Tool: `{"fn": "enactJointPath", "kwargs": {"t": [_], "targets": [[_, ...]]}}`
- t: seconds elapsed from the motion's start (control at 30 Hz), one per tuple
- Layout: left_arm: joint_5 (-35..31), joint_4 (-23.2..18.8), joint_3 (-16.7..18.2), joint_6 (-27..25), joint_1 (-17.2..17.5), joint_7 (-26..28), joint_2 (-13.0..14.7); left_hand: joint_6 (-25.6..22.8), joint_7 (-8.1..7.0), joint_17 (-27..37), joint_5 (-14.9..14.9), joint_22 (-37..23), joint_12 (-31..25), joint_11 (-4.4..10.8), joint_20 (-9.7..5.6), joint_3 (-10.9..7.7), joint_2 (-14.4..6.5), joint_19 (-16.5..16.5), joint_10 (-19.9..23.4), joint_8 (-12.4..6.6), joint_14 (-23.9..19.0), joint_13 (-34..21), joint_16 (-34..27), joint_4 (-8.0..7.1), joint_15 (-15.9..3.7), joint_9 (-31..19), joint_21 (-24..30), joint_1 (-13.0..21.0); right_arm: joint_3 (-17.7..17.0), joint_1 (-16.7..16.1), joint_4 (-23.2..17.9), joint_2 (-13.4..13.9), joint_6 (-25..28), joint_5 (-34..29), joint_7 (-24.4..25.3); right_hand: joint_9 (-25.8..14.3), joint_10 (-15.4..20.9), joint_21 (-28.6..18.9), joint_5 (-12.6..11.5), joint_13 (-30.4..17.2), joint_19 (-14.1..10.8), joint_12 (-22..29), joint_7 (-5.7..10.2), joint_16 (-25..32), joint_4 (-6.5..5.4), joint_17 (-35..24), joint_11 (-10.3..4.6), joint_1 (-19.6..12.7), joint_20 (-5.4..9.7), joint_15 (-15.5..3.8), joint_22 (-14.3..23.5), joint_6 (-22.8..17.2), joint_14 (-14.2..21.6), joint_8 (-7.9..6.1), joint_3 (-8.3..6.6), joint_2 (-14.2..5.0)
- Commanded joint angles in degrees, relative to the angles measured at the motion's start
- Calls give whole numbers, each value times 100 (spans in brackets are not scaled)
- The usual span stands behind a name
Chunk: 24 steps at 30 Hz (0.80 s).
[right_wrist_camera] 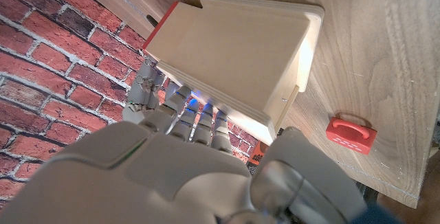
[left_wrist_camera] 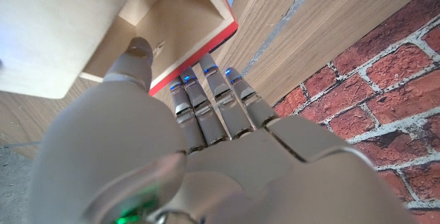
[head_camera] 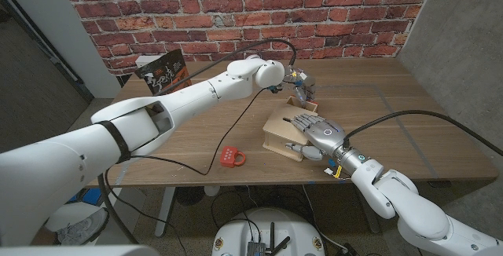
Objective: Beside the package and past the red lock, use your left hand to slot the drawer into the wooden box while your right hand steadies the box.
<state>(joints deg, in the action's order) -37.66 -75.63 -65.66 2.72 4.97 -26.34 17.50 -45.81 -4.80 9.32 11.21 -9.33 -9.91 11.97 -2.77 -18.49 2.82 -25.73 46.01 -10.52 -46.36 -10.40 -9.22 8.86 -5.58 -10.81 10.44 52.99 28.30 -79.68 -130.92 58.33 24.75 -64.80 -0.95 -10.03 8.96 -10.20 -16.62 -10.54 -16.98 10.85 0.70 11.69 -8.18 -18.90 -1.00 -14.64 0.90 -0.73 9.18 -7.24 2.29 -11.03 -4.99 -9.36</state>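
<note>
The wooden box point(head_camera: 281, 133) lies on the table, pale and flat-topped, also seen in the right wrist view point(right_wrist_camera: 234, 45). Its drawer point(left_wrist_camera: 180, 19), with a red front edge point(left_wrist_camera: 201, 58), sticks out of the box's far end point(head_camera: 298, 100). My left hand point(head_camera: 303, 84) reaches over from the far side; its thumb is inside the drawer and its fingers point(left_wrist_camera: 214, 93) lie against the red front. My right hand point(head_camera: 316, 133) lies over the box top with the thumb down the near side.
The red lock point(head_camera: 233, 158) lies near the front edge, left of the box, and appears in the right wrist view point(right_wrist_camera: 350, 135). The dark package point(head_camera: 161, 71) stands at the table's far left by the brick wall. A black cable point(head_camera: 228, 134) crosses the table.
</note>
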Motion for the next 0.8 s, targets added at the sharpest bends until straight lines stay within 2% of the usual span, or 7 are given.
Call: {"fn": "enactJointPath", "kwargs": {"t": [0.03,0.2,0.6,0.8], "targets": [[-13,3,21,-36,-57,-103,-14,82,4,6,-7,-4,0,-2,-866,18,-10,-30,-110,-12,126,-1,-22,-29,-698,-16,-11,-106,-18,-20,-5,18,19,77,26,-30,48,-51,8,-31,-51,48,-3,20,-8,2,5,57,6,-16,36,-58,48,-34,-40,-23],[-9,9,60,-47,-82,-58,-21,104,13,10,2,-5,-26,-15,-846,-37,-129,20,-140,-30,189,-3,-37,-74,-703,-16,-21,-171,-22,-11,4,15,38,87,27,-30,48,-51,8,-31,-51,48,-3,20,-8,2,5,57,6,-16,36,-58,48,-34,-40,-23],[123,183,109,3,-254,-85,-142,101,9,5,3,-4,-30,-20,-851,-64,-153,50,-166,-41,240,-2,-36,-67,-694,-11,-26,-190,-74,-6,-22,44,78,131,45,-30,48,-51,8,-31,-51,48,-3,20,-8,2,5,57,6,-16,36,-58,48,-34,-40,-23],[399,473,170,74,-446,-220,-314,57,0,4,5,-4,-29,-28,-834,-86,-177,78,-195,-60,264,-2,-39,-63,-695,-4,-31,-200,-105,13,-100,128,16,88,24,-30,48,-51,8,-31,-51,48,-3,20,-8,2,5,57,6,-16,36,-58,48,-34,-40,-23]]}}
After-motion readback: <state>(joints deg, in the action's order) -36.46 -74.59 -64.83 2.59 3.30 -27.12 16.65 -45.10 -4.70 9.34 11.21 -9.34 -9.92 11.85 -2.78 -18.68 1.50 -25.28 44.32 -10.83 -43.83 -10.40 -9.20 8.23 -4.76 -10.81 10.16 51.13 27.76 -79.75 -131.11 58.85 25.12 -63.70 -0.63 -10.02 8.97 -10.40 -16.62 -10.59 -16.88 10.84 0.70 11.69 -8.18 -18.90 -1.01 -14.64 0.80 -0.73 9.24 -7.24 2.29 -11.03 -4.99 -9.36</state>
